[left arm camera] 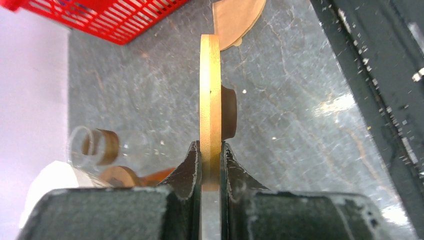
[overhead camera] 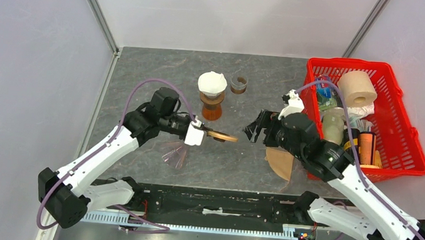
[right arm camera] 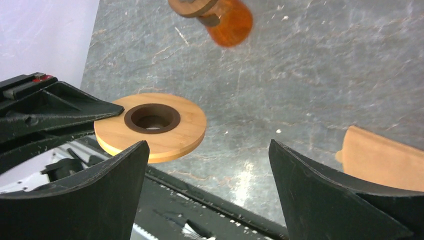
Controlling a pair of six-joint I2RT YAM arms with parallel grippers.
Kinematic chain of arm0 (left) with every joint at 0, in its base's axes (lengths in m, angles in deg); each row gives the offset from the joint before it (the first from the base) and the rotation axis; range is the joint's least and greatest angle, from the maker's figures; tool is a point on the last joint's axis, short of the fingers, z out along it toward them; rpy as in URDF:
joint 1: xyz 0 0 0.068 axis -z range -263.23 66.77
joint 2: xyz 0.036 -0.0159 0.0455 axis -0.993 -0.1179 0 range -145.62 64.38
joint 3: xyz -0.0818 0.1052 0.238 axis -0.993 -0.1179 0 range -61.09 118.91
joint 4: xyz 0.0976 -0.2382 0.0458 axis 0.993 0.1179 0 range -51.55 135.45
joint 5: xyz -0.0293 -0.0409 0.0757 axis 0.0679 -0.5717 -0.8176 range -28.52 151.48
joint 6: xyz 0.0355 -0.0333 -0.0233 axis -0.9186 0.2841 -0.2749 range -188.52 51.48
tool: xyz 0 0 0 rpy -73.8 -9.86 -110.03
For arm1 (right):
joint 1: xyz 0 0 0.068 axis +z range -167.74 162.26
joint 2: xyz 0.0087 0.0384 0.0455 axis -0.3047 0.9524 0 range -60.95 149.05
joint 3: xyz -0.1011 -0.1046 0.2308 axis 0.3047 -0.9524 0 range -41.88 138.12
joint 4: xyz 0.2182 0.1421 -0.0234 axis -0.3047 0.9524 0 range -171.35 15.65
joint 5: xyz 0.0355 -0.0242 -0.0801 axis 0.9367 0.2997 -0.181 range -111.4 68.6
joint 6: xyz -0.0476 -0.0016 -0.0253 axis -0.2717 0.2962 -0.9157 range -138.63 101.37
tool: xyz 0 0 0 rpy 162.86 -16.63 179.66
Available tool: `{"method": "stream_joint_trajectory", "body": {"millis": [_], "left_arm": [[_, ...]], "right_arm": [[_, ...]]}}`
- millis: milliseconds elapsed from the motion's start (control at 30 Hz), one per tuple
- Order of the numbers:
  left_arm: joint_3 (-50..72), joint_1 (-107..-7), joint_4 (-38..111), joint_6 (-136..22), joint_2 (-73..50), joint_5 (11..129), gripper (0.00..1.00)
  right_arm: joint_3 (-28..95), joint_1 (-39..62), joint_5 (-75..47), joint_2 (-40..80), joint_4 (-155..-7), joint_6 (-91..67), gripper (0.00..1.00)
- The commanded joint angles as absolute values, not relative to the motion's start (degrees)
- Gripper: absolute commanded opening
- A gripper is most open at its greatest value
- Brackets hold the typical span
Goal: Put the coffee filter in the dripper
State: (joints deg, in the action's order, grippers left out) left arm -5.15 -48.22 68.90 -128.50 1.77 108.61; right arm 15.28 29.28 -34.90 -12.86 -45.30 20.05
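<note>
Left claw [overhead camera: 197,135]: was clenched on the wooden ring [overhead camera: 222,136], gripping its rim.
Right claw [overhead camera: 253,130]: was wide open, nothing in it.
Coffee filter [overhead camera: 280,161]: lay flat on the table [overhead camera: 161,81], just behind the right claw toward the bases, partly under that arm.
Nearer arm: right, easily.

Smooth wooden disc [right arm camera: 192,125], matt grey table [right arm camera: 310,75]

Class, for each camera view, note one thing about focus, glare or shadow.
Top external: even, soft light, sharp throughout, no harsh shadows. Left wrist: the wooden ring is sharp, and a bright patch of glare lies on the table. Right wrist: the amber glass at the top edge is blurred.
</note>
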Motion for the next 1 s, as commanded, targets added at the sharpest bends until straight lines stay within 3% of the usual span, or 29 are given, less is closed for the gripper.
{"method": "stream_joint_trajectory", "body": {"millis": [0,133,433,667,967], "left_arm": [[-1.6,-47.5,68.5,-145.9,3.5,110.0,0.02],[-2.8,-47.0,67.5,-153.0,4.3,107.3,0.02],[-9.1,-43.6,60.1,-159.1,6.8,101.4,0.02],[-9.8,-42.2,54.9,-158.9,5.1,96.9,0.02],[-10.5,-41.7,51.7,-159.7,5.1,95.0,0.02]], "right_arm": [[19.3,25.5,-24.9,-7.9,-43.4,27.9,0.97],[17.6,22.5,-24.9,-3.7,-45.4,35.5,0.97],[8.8,20.3,-21.6,-1.0,-65.4,48.3,0.97],[6.0,20.3,-16.3,2.0,-72.0,52.9,0.85],[2.3,20.3,-17.1,0.5,-77.6,55.6,0.8]]}}
